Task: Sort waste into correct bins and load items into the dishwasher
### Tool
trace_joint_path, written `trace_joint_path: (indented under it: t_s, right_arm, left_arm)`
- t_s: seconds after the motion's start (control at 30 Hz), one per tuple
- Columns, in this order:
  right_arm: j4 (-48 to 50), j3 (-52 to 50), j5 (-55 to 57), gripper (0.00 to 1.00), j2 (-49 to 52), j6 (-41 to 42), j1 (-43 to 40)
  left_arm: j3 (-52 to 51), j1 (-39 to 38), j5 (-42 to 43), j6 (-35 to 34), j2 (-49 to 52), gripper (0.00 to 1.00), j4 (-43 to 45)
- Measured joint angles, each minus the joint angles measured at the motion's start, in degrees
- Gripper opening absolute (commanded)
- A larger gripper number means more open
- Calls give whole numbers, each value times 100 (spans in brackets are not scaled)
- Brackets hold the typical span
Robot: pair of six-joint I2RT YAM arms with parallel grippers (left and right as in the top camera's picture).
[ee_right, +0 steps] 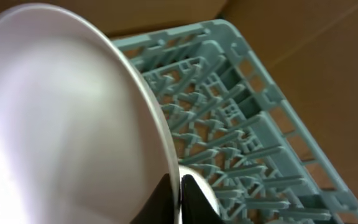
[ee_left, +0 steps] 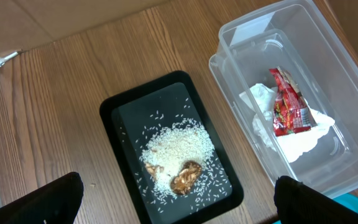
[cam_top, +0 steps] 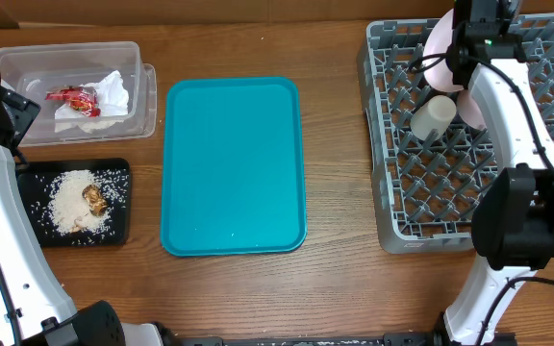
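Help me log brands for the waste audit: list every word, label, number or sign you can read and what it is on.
On the red wrapper in the clear bin: printed markings, too small and blurred to read.
On the plate, dish rack, teal tray and black tray: no text visible.
Nothing legible in any view.

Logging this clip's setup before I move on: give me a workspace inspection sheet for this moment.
Surface: wooden table, teal tray at centre.
Job's things: pink plate held at the dish rack, cup lying in it; clear bin holds red wrapper and tissue; black tray holds rice and food scrap.
Clutter: nothing seen.
Grippers: left gripper open above black tray; right gripper shut on plate's rim.
Cables: black cables along right arm.
Surroundings: tan board past the table edge.
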Motion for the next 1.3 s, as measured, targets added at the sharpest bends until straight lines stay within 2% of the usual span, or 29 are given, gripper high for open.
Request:
trace_joint_path:
  t_s: [0.03, 0.1, 0.17, 0.47, 0.6, 0.77, 1.0, 1.1, 1.23, 1.27, 1.3]
  right_arm:
    - [-9, -2, -212, 20, -79, 9, 33]
    - [-37, -2, -527, 38, -223, 33, 98]
    - [-74, -2, -802, 45, -387, 35, 184]
    - [-201, -31, -1163, 47, -627, 343, 376]
    - [-422, -35, -1191, 61, -1270, 997, 376]
    - [-1191, -31, -1305, 69, -2664, 2162, 376]
    - [-3224, -17, -1572, 69, -4100, 3707, 376]
    - [-3814, -175, -1628, 69, -4446, 4109, 376]
    - [-4085, -809, -1690, 71, -4920, 4295, 376]
    - [-4116, -1051, -1742, 88, -5108, 4328, 376]
    - [-4155, -1239, -1797, 100, -5254, 4363, 376]
  left_arm:
    - [0, 0, 0, 0, 0, 100, 0]
    - [0, 0, 0, 0, 0, 100, 0]
    - [0, 0, 0, 0, 2, 100, 0]
    - [0, 0, -2, 2, 0, 100, 0]
    - [0, 0, 0, 2, 0, 100, 0]
    - [0, 0, 0, 0, 2, 100, -2]
    - [0, 0, 2, 0, 0, 100, 0]
    - [0, 0, 0, 2, 0, 100, -2]
    - [0, 0, 0, 2, 0, 100, 0]
    - [0, 0, 0, 0, 2, 100, 2]
    - [0, 0, 0, 2, 0, 100, 0]
